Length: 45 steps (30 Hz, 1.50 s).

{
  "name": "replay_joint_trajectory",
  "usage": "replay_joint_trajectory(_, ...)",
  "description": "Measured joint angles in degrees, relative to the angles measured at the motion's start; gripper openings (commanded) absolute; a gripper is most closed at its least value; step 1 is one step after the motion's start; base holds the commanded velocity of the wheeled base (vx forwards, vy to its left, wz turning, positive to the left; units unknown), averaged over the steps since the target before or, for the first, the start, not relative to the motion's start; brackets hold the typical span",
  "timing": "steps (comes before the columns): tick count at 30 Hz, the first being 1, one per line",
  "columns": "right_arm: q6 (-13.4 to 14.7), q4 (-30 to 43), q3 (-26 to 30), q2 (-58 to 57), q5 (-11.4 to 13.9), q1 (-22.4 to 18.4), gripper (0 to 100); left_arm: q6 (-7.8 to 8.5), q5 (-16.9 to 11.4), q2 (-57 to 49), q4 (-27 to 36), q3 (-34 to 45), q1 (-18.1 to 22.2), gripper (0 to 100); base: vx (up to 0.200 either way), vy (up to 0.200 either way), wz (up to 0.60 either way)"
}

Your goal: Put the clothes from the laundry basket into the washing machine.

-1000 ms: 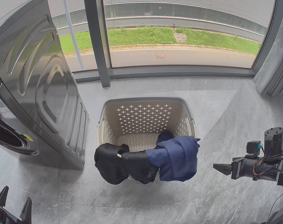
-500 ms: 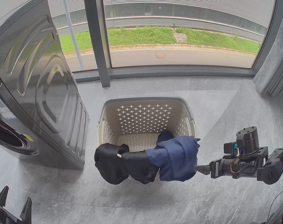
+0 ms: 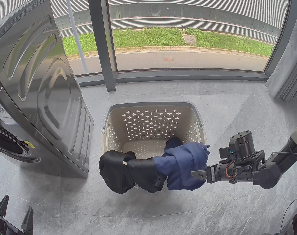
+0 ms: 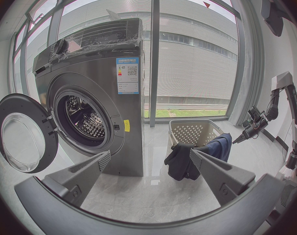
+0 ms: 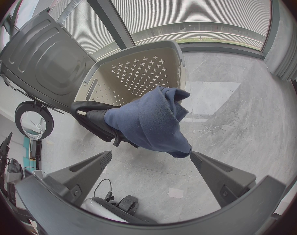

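A beige laundry basket point(image 3: 153, 110) stands on the floor in the middle of the head view. A blue garment point(image 3: 184, 165) and a black garment point(image 3: 127, 173) hang over its near rim. My right gripper point(image 3: 196, 174) is level with the blue garment's right edge. In the right wrist view this gripper point(image 5: 150, 154) is open, with one fingertip point(image 5: 195, 155) touching the hem of the blue garment point(image 5: 151, 121). My left gripper point(image 3: 17, 204) stays low at the near left, open with nothing in it point(image 4: 149, 153). The washing machine point(image 4: 89, 92) stands left of the basket, its round door point(image 4: 23, 137) swung open.
A glass wall with a dark pillar point(image 3: 101, 36) runs behind the basket. A grey curtain point(image 3: 290, 72) hangs at the far right. Bare grey floor point(image 3: 240, 115) lies right of the basket and in front of it.
My right arm has moved left across the floor, from well clear of the basket to the blue garment's edge. The clothes, basket and left gripper have not moved.
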Motion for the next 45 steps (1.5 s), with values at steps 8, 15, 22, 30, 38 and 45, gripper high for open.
replay_joint_trajectory(8,-0.22,-3.25,-3.24,5.68,-0.18,-0.17,100,0.00,0.00,-0.02,0.00,0.00,0.00,100,0.000,0.000,0.00)
replay_joint_trajectory(15,-0.15,-3.67,-5.92,9.63,-0.05,-0.26,100,0.00,0.00,-0.02,0.00,0.00,0.00,100,0.000,0.000,0.00)
replay_joint_trajectory(22,0.29,-3.69,-9.47,12.58,-0.05,-0.20,100,0.00,0.00,-0.02,0.00,0.00,0.00,100,0.000,0.000,0.00)
replay_joint_trajectory(30,2.05,-3.67,-12.70,15.31,-0.69,-0.17,100,0.00,0.00,0.00,0.00,0.00,0.00,100,0.000,0.000,0.00)
replay_joint_trajectory(38,2.65,-4.27,-14.38,16.74,-0.80,0.09,0,-0.06,0.00,-0.02,0.00,0.00,0.00,100,0.000,0.000,0.00)
replay_joint_trajectory(45,2.66,-7.73,-14.08,17.40,-0.65,0.33,0,-0.09,0.00,-0.02,0.00,0.00,0.00,100,0.000,0.000,0.00)
